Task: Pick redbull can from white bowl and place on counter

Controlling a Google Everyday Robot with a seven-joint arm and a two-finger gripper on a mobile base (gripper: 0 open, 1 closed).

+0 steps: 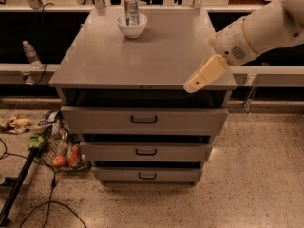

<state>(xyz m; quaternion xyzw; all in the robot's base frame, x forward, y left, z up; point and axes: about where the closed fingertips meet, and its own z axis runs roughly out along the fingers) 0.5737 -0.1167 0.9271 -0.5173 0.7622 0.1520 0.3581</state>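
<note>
- Gripper at centre right of the frame, cream-coloured, slanting down and left across the front right corner of the counter; wide open.
- Counter as a grey top filling the middle of the frame, with three black-handled drawers beneath.
- White arm reaching in from the upper right edge.
- White bowl at top centre, upright near the counter's far edge.
- Redbull can upright inside the white bowl, well apart from the gripper.
- Clear water bottle at the left edge.
</note>
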